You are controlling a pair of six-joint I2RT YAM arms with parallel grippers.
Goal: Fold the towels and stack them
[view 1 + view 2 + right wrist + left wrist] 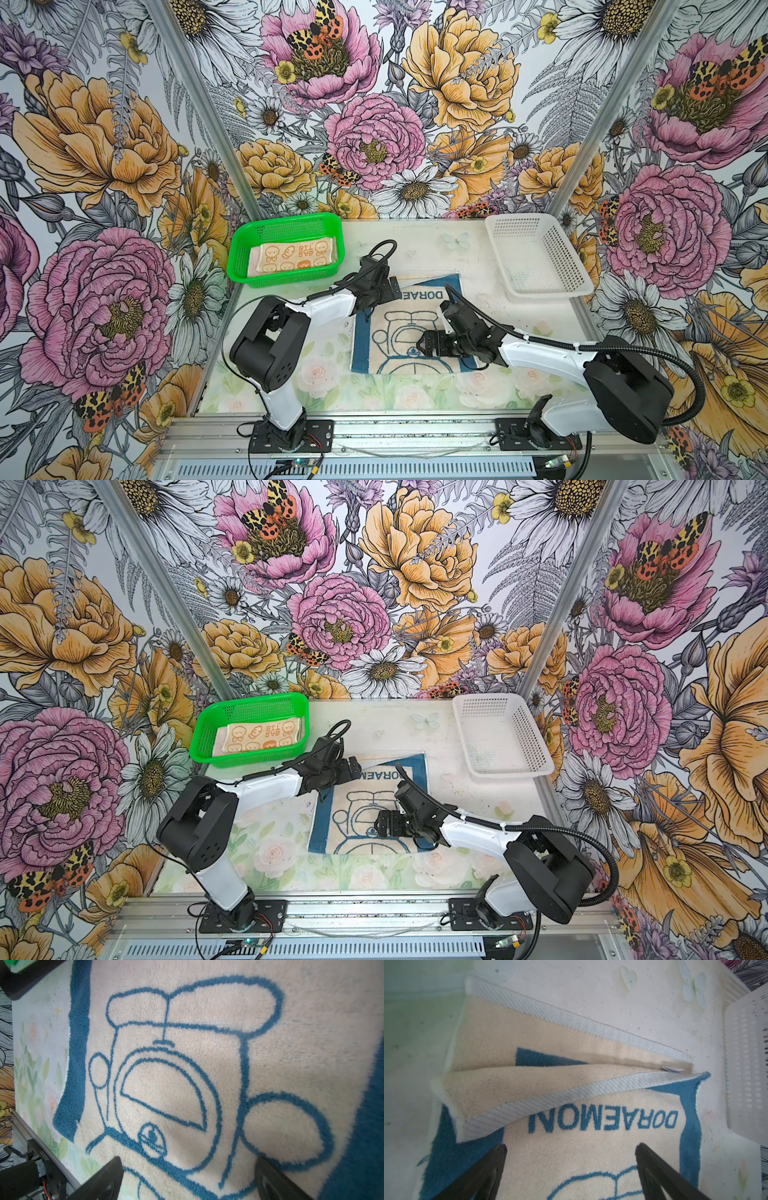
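Floral tabletop, Doraemon towel hem doubled (left wrist clearest), left gripper, right gripper wide, apparently empty

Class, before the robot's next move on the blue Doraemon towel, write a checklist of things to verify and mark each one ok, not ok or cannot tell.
1. Left jaws open and empty: ok.
2. Right jaws open and empty: ok.
3. Blue towel lying flat: not ok, its far flap is folded over, askew.
4. Rabbit towel folded inside the green basket: ok.
5. White basket apart from the blue towel: ok.
6. Another towel under the rabbit towel: cannot tell.
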